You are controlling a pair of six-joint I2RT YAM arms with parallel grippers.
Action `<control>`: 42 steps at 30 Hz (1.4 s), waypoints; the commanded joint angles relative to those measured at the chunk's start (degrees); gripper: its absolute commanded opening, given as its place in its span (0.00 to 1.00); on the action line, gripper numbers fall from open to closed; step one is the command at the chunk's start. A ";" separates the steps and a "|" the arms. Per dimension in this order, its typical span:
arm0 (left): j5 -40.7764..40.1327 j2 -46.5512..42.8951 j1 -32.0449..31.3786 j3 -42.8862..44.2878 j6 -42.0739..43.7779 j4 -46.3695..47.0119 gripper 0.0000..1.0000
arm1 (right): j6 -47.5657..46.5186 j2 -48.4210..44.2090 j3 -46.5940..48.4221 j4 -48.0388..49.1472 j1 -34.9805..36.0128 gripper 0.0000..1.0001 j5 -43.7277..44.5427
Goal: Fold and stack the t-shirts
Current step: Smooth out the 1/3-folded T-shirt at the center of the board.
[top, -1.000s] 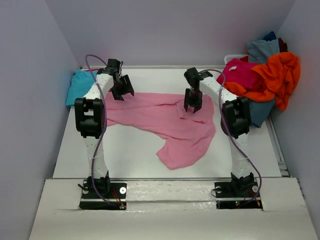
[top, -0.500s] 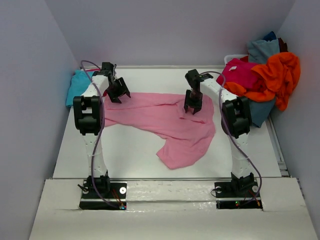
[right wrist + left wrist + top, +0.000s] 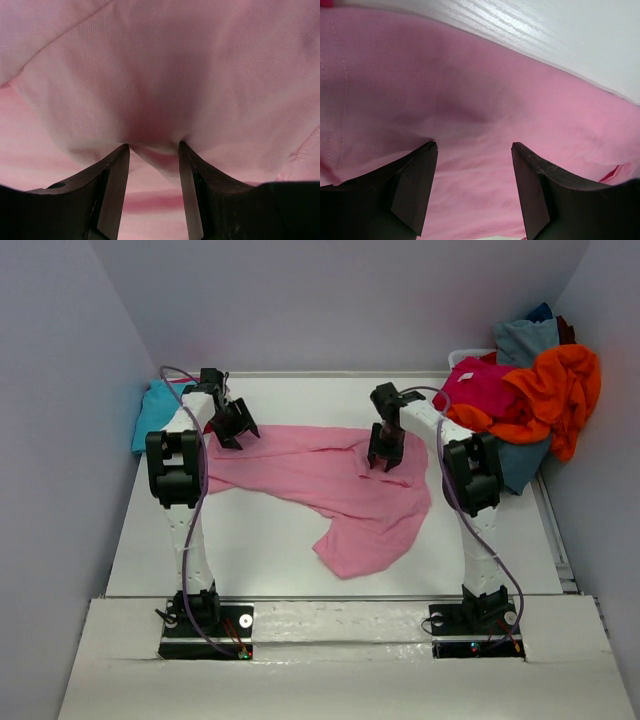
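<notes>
Apparently both claws press open-jawed into the light pink t-shirt (image 3: 330, 485).

A white bench (image 3: 270, 540) is seen from above, its surface matt and lightly grained; in the left wrist view a strip of this bare white surface (image 3: 560, 35) is shown along the top and the upper right. The bench is enclosed on three sides by plain pale lilac-grey walls (image 3: 350, 300). At the far right corner the white rim of a container (image 3: 470, 352) is partly shown; the rest of it is hidden. A narrow pale rail (image 3: 555, 530) is run along the right edge. Across the near edge a white board (image 3: 340, 680) is laid.
</notes>
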 commanded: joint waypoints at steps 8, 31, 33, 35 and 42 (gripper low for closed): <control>1.52 -0.35 0.93 1.42 -0.01 0.22 0.72 | 1.01 -0.93 -1.82 2.59 -0.87 0.50 -0.56; -1.91 1.76 3.13 5.28 -0.36 -2.41 0.72 | 0.05 -6.82 -11.83 4.08 -5.00 0.50 0.85; -2.00 2.02 3.66 5.90 -0.27 -2.59 0.72 | -0.22 -7.00 -11.75 4.08 -5.52 0.50 0.94; -2.09 2.37 3.66 6.25 -0.18 -2.94 0.72 | -0.48 -6.91 -11.66 4.08 -5.52 0.50 1.11; -2.00 3.78 3.66 8.01 0.08 -3.82 0.72 | -1.62 -5.15 -8.94 2.94 -6.05 0.50 1.99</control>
